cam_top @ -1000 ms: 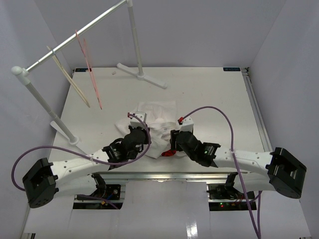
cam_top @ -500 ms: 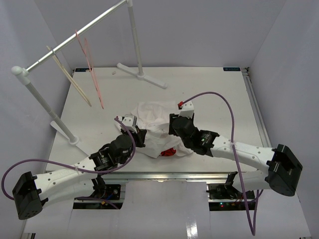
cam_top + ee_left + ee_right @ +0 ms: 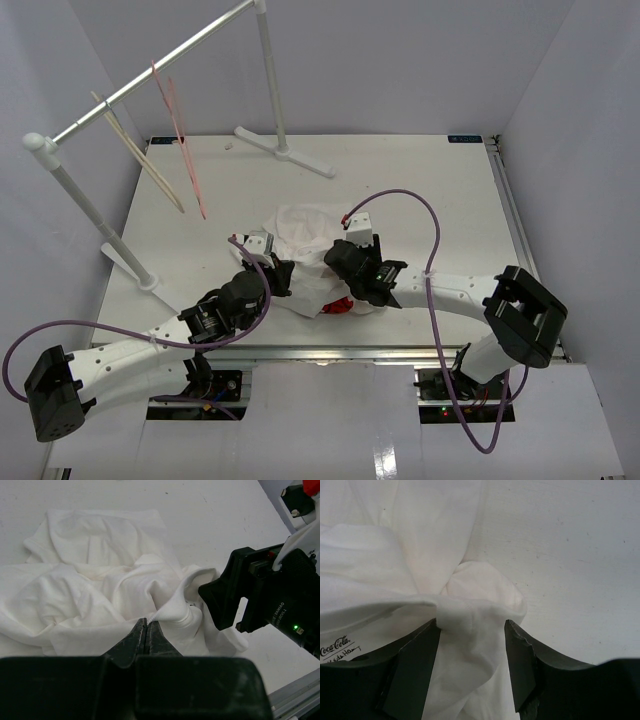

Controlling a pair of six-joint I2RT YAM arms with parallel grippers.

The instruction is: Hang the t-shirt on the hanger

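Left claw shut tight, tips pushed against fold of t-shirt; we cannot tell if cloth is caught. Right claw open, fingers on both sides of small bump of shirt. We see t-shirt bunched up on table, middle of top view, between both claws, bit of red patch peeking out at its lower edge. Hanger hangs on rack rail at upper left, well apart from shirt, beside thin pink hanger.
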